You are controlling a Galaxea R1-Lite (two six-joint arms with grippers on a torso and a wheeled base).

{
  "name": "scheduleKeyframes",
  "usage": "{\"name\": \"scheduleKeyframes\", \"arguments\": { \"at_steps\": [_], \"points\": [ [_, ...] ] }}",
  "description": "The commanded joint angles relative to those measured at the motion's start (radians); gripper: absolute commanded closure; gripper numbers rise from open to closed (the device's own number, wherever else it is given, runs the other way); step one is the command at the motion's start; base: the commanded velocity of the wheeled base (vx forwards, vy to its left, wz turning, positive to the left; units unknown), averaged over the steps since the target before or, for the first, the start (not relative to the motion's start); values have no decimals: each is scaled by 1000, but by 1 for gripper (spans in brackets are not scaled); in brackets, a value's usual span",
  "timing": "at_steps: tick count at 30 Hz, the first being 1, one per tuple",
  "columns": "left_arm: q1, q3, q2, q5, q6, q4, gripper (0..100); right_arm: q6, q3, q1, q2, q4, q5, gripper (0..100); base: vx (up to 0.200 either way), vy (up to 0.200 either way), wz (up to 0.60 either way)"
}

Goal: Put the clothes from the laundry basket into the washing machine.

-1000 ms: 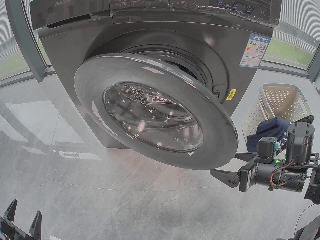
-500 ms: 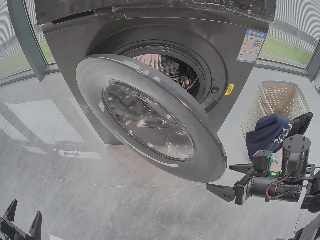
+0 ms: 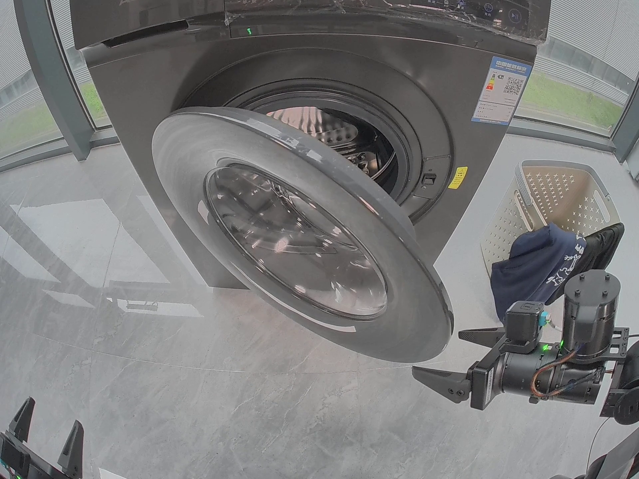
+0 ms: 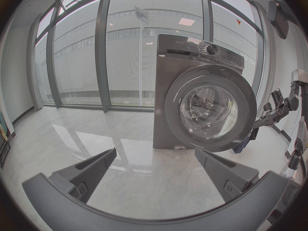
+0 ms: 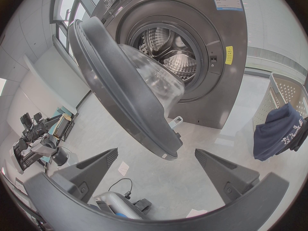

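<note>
The grey washing machine (image 3: 319, 54) stands ahead with its round door (image 3: 299, 234) swung partly open, and the steel drum (image 3: 333, 134) shows behind it. To its right stands a white perforated laundry basket (image 3: 566, 194), with a navy garment (image 3: 532, 267) draped over its near rim and a black one (image 3: 602, 244) beside it. My right gripper (image 3: 439, 354) is open and empty, low by the door's free edge, left of the basket. In the right wrist view the open gripper (image 5: 155, 153) faces the door rim (image 5: 128, 103), drum (image 5: 166, 55) and navy garment (image 5: 279, 129). My left gripper (image 3: 46, 427) is open, far back at the lower left.
Bare grey tiled floor (image 3: 200, 380) spreads before the machine. Glass walls with dark frames (image 3: 46, 68) stand behind it. The open door juts out over the floor between the two arms. The left wrist view faces the machine (image 4: 199, 97) from a distance.
The door has swung wider open, uncovering the drum. My right gripper has moved a little, away from the door's rim. The head view shifted slightly. In the last half second almost nothing moved.
</note>
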State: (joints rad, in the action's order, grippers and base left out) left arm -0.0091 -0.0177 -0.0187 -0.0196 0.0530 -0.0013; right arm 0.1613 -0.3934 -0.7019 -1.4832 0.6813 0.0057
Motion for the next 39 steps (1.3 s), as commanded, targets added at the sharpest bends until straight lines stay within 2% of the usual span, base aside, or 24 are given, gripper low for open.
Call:
{"name": "scheduleKeyframes", "arguments": {
  "at_steps": [1, 14, 19, 30, 35, 39],
  "points": [
    [0, 16, -1, 0, 1, 0, 0, 0, -8, 1, -5, 1, -4, 0, 0, 0, 0],
    [0, 16, -1, 0, 1, 0, 0, -8, -67, 13, -63, 81, -12, 0, 0, 0, 0],
    [0, 16, -1, 1, 1, 0, 0, -8, -101, 1, -108, 84, -10, 0, -200, 0, 0],
    [0, 16, -3, 0, 2, 0, 0, -5, -79, -74, -137, 144, -10, 0, -18, 0, 0],
    [0, 16, -3, 0, 1, 0, 0, -5, -62, -64, -121, 147, -13, 0, 0, 0, 0],
    [0, 16, -3, 0, 1, 0, 0, -3, -61, -41, -121, 147, -16, 0, -200, 0, 0]
  ]
}}
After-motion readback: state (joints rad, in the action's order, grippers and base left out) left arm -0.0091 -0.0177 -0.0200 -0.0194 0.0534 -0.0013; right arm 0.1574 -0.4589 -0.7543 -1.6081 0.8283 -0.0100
